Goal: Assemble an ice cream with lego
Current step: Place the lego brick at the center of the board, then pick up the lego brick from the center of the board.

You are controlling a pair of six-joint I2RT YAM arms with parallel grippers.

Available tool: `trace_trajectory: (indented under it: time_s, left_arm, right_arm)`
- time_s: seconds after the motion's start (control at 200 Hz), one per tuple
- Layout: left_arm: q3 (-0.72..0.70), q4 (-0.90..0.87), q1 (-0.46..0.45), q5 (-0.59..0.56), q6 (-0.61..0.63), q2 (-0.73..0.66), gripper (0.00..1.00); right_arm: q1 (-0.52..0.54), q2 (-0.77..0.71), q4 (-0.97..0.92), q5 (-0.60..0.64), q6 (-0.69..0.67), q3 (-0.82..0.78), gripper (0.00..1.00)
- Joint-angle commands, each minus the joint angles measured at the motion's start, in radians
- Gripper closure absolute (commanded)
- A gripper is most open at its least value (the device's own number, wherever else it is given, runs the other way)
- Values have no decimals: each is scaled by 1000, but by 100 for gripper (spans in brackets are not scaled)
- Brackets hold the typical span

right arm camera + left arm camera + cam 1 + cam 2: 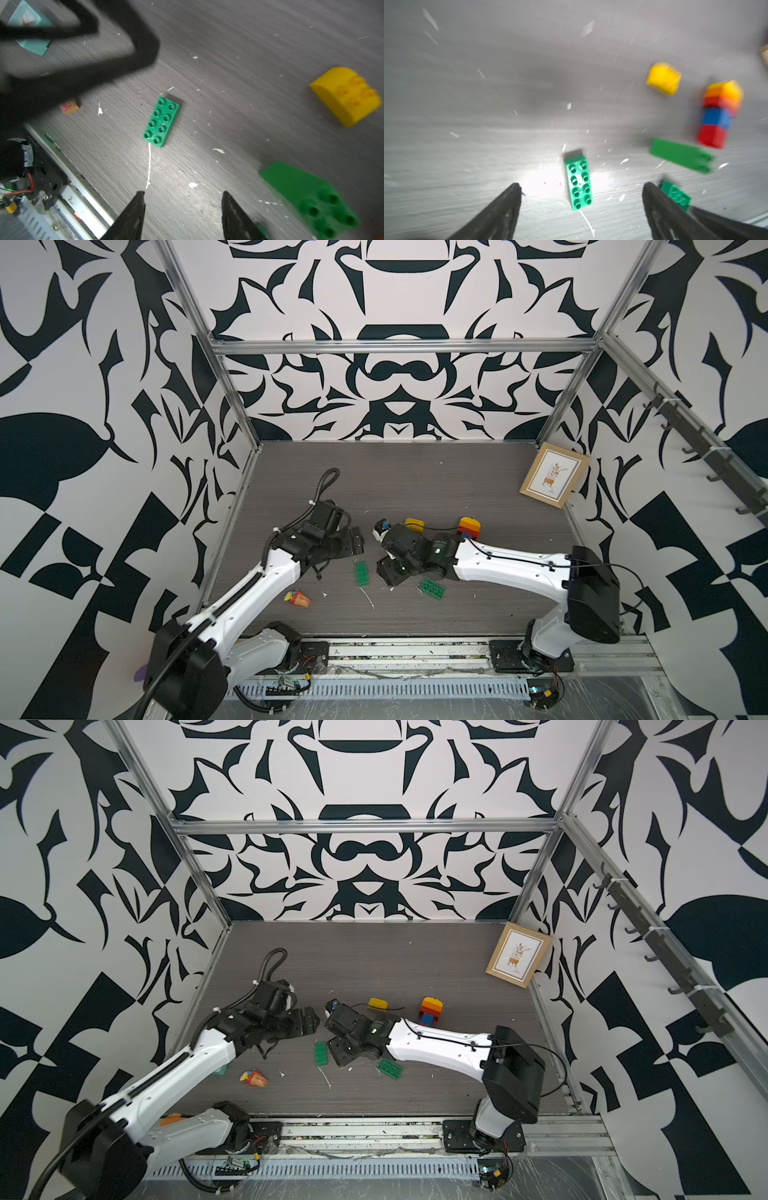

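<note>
— Beside the flat green brick (361, 572), in both top views, you have the left gripper (353, 541) on one side and the right gripper (386, 570) on the other. Both are close to it and to each other. The stacked tower (469, 527) and the yellow dome (414, 524) sit farther from that brick, past the right gripper. A second green brick (432, 588) lies near it, and the wrapper (297, 599) is off on its opposite side.

— And the jaws?

— Left wrist view: your left jaws stand wide and empty, with the green brick flat on the table (467, 104) just ahead of the gap. Right wrist view: your right jaws are partly apart, also empty, and aimed at that same brick. A dark blurred shape, likely the left arm, looms beyond it.

— So what worries you?

— Three things, by my judgement. Both grippers crowd one brick, so you could knock fingers together or shove it aside. It sits low, so closing jaws may skid over it. And the right arm's own thin black cable (436, 527) runs loosely along it; a swing could snag it and topple the stack.
</note>
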Motion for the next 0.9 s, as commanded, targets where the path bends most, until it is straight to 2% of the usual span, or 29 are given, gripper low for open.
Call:
trace_trajectory:
  time_s: [0.0,0.175,0.55,0.69,0.865,0.895]
  left_arm:
    - [51,-153,95,-28,101,-108,2]
    - [95,-198,215,68,187,-179,0]
    - [63,-178,234,126,221,-190,1]
    - [53,-177,248,124,232,-198,1]
    - [46,-171,255,128,235,-206,1]
    - [47,-172,256,130,234,-204,1]
  right_arm:
    - [20,92,9,25,76,78,39]
    - [39,235,-32,53,91,195,39]
    - [43,420,-81,60,94,381,40]
    - [44,457,-140,82,85,431,46]
    - [44,459,-190,123,71,449,64]
    - [45,455,-190,161,71,450,67]
